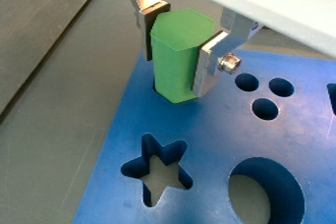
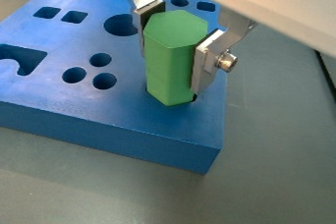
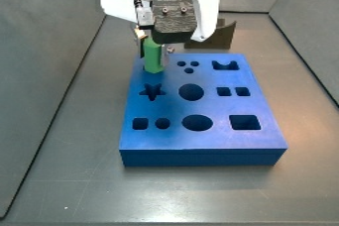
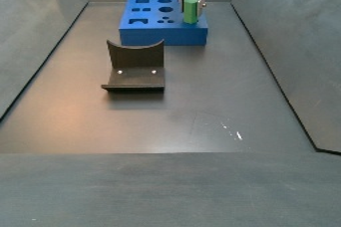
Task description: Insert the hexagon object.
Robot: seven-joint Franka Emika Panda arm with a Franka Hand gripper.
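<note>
Your gripper sits over a corner of the blue block, jaws closed on the green peg. Both wrist views show the silver fingers pressed against opposite sides of the peg, which stands upright. Its lower end meets the block's top face near the edge, just beside three small round holes; you can't tell from these views whether it has entered a hole or only rests on the surface. A star-shaped hole and a big oval hole lie nearby on the same face.

In a side view the peg hangs under the gripper at the block's far left area, above the star hole. In a side view the block sits at the far end of the floor, and the dark grey curved-top block lies well apart from it, nearer the camera.
</note>
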